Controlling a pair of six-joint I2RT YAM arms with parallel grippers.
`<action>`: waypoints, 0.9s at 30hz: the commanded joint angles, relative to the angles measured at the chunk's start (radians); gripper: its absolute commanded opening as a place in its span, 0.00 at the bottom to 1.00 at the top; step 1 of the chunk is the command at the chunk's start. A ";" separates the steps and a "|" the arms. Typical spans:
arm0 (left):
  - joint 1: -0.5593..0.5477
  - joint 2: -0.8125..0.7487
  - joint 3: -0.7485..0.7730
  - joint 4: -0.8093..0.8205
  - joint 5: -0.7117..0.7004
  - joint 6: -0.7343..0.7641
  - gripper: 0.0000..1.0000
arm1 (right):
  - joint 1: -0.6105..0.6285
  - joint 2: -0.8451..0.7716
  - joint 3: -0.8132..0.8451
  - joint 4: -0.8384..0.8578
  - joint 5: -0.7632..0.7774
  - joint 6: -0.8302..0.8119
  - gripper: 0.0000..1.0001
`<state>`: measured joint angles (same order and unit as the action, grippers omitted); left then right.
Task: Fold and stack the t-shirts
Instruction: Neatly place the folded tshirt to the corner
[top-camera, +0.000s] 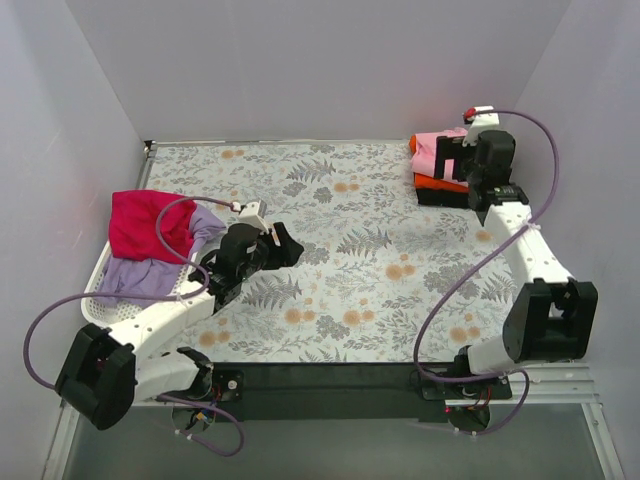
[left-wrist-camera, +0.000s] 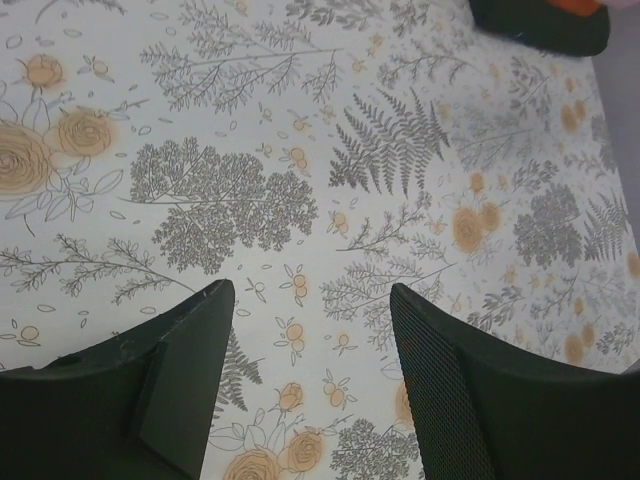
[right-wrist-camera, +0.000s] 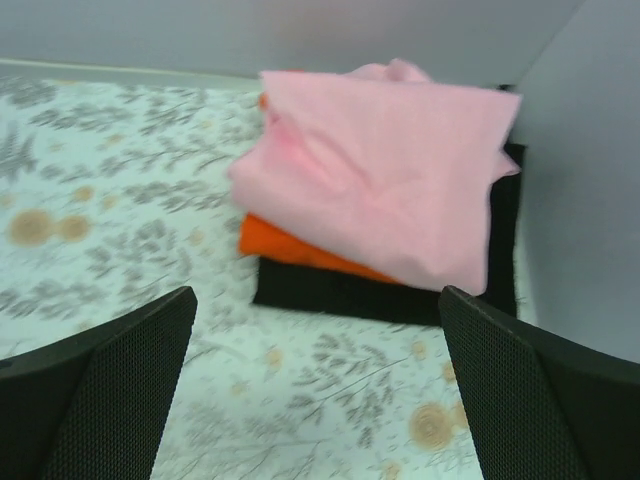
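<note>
A folded light pink shirt (right-wrist-camera: 390, 170) lies on top of an orange shirt (right-wrist-camera: 285, 250) and a black shirt (right-wrist-camera: 360, 295), stacked at the table's far right corner (top-camera: 432, 150). My right gripper (right-wrist-camera: 315, 340) is open and empty, hovering just in front of the stack; in the top view it (top-camera: 478, 195) overlaps the stack. A magenta-red shirt (top-camera: 140, 222) and a lavender shirt (top-camera: 135, 275) lie in the white basket (top-camera: 110, 300) at the left. My left gripper (left-wrist-camera: 310, 330) is open and empty over bare floral tablecloth, next to the basket (top-camera: 275, 245).
The floral tablecloth (top-camera: 350, 260) covers the table between the basket and the stack. White walls close in the back and both sides. A corner of the black shirt (left-wrist-camera: 545, 25) shows at the top of the left wrist view.
</note>
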<state>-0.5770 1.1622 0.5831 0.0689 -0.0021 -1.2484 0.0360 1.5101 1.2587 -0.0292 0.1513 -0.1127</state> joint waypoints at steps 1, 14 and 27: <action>0.008 -0.073 0.047 -0.049 -0.064 0.024 0.59 | 0.038 -0.131 -0.115 -0.012 -0.153 0.154 0.98; 0.008 -0.199 0.083 -0.167 -0.167 0.038 0.62 | 0.352 -0.346 -0.482 -0.058 -0.119 0.281 0.98; 0.008 -0.234 0.086 -0.213 -0.245 0.027 0.64 | 0.380 -0.507 -0.594 -0.090 -0.029 0.240 0.99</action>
<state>-0.5724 0.9562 0.6331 -0.1196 -0.2020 -1.2278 0.4103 1.0187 0.6724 -0.1329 0.0971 0.1379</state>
